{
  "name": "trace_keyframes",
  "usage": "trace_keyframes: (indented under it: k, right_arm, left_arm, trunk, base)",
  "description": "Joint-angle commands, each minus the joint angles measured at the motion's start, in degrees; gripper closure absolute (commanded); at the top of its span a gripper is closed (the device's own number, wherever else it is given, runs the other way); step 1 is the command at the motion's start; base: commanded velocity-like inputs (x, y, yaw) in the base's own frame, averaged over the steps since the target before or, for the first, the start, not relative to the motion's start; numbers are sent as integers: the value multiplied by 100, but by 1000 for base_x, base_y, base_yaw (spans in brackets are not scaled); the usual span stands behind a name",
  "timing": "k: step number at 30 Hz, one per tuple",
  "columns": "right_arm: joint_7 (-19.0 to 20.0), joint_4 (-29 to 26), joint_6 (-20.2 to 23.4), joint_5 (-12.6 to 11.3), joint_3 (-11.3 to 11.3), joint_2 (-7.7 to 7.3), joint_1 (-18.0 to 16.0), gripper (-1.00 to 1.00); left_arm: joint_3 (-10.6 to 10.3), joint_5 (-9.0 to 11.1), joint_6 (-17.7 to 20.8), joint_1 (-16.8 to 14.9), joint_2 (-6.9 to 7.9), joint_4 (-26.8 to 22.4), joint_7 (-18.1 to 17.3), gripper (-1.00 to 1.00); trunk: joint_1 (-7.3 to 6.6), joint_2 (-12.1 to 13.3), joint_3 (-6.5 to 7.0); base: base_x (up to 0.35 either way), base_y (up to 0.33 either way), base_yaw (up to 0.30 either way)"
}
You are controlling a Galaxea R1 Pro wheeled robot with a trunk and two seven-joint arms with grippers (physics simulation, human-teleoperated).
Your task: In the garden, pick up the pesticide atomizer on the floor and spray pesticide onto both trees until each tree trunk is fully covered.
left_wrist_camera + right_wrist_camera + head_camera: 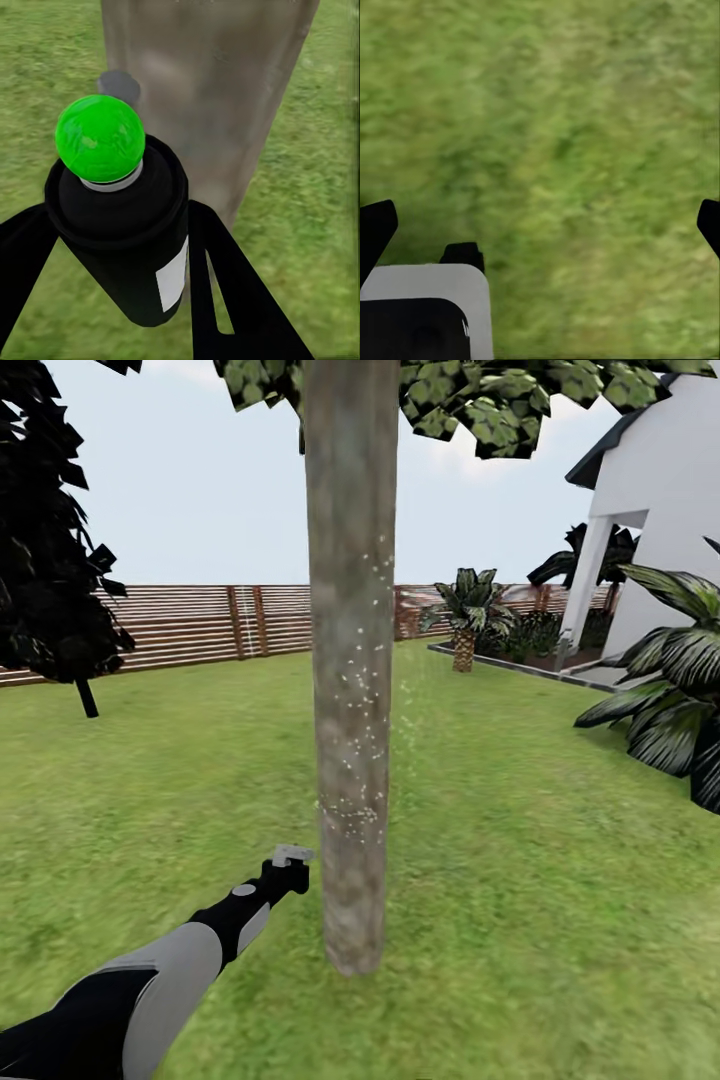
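Pretty open backyard here, green lawn [520,880] running all the way back to a brown horizontal-slat wooden fence [200,625] along the far side. Far right there's a white house [665,510] with a dark roof edge and a white post at its corner. A small palm-like plant [466,615] sits in a bordered bed near the fence, and bigger dark striped fronds [670,690] crowd in on the right. Dark-leaved tree [50,560] on the left. Sky is pale blue, hazy, soft daylight.
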Motion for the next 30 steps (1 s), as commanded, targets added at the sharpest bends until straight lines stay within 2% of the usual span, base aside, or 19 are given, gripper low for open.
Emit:
trace_keyframes:
  k: [1, 10, 30]
  right_arm:
    - [0, 0, 0, 0, 0, 0, 0, -100]
    - [0, 0, 0, 0, 0, 0, 0, -100]
    - [0, 0, 0, 0, 0, 0, -1, -100]
  left_arm:
    - [-2, -7, -2, -1, 0, 0, 22, 100]
    - [-2, -7, -3, 0, 0, 0, 22, 100]
    - [-2, -16, -11, 0, -44, 0, 22, 100]
  trunk:
    - [0, 0, 2]
    - [0, 0, -28]
    - [0, 0, -188]
  base:
    - [0, 350, -283]
    - [0, 322, -198]
    - [0, 13, -4]
